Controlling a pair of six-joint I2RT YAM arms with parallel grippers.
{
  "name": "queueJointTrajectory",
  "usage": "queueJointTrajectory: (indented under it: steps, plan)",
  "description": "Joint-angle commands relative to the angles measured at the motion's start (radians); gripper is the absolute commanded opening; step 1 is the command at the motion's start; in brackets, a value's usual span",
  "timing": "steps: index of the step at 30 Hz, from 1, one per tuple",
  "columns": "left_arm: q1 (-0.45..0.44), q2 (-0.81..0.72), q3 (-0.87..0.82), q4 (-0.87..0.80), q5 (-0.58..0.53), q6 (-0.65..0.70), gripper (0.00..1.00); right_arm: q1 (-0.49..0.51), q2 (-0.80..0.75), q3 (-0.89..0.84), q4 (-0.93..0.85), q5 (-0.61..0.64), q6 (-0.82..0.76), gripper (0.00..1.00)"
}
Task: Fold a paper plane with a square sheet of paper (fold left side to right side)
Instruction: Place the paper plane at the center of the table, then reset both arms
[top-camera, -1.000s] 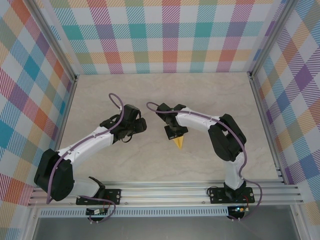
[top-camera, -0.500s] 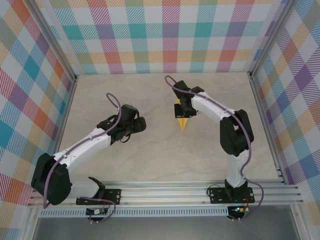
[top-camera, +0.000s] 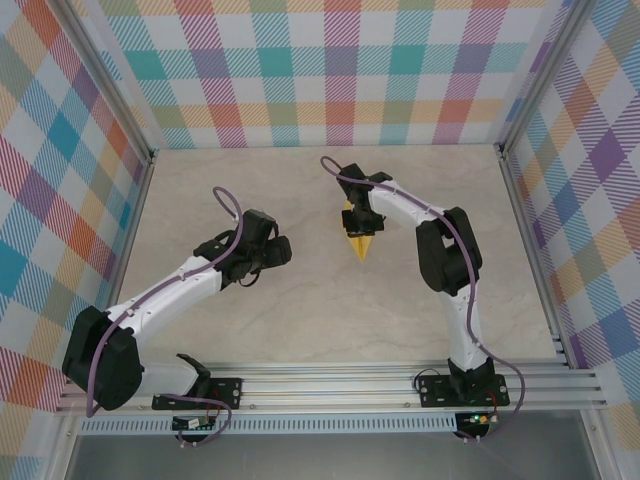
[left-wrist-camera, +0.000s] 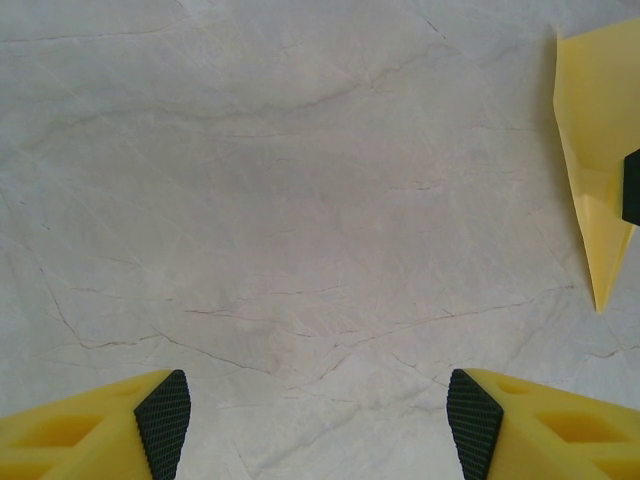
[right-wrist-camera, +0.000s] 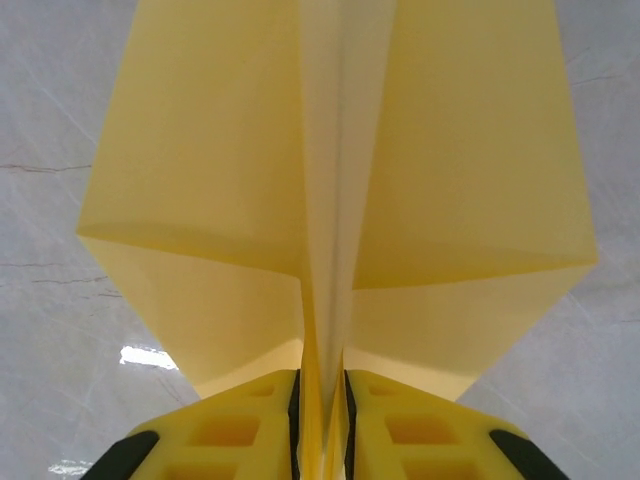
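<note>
The paper plane (top-camera: 360, 243) is a narrow yellow-orange dart, its sharp tip pointing toward the near edge, just right of the table's middle. My right gripper (top-camera: 357, 224) is over its wide end. In the right wrist view the plane's wings (right-wrist-camera: 470, 170) spread to both sides, and the centre fold runs down between the fingers of the right gripper (right-wrist-camera: 322, 420), which are slightly open around it and opening. My left gripper (top-camera: 283, 250) hovers open to the plane's left, nothing between its fingertips (left-wrist-camera: 318, 425). The plane (left-wrist-camera: 595, 150) shows at the right edge of the left wrist view.
The marble-patterned tabletop (top-camera: 300, 310) is bounded by checked walls and aluminium frame posts (top-camera: 530, 220). A metal rail (top-camera: 330, 385) carrying both arm bases runs along the near edge.
My right arm carried the plane from the table's middle toward the back right, then shifted slightly left. The left gripper opened wider and stayed in place.
</note>
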Motion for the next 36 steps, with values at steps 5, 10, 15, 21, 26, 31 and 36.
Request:
queueJointTrajectory:
  steps: [5, 10, 15, 21, 26, 31, 36]
  plan:
    - [0.006, -0.007, 0.02, -0.013, -0.005, 0.01, 0.71, -0.001, -0.007, 0.026, -0.031, -0.016, -0.02, 0.25]
    - [0.006, -0.012, 0.023, -0.015, -0.008, 0.013, 0.72, -0.002, -0.054, 0.025, -0.048, -0.019, -0.027, 0.35]
    - [0.006, -0.015, 0.029, -0.009, -0.02, 0.016, 0.76, 0.001, -0.155, 0.017, -0.077, -0.025, -0.04, 0.49]
    - [0.046, -0.059, 0.053, -0.021, -0.079, 0.053, 0.83, -0.005, -0.396, -0.107, -0.045, 0.035, -0.083, 0.73]
    - [0.091, -0.188, 0.035, 0.021, -0.175, 0.147, 0.85, -0.074, -0.696, -0.376, 0.148, 0.082, -0.098, 0.99]
    - [0.093, -0.33, -0.033, 0.121, -0.317, 0.292, 0.87, -0.177, -0.966, -0.673, 0.382, 0.159, -0.138, 1.0]
    - [0.116, -0.424, -0.217, 0.388, -0.5, 0.447, 0.91, -0.366, -1.085, -0.901, 0.563, 0.122, -0.083, 1.0]
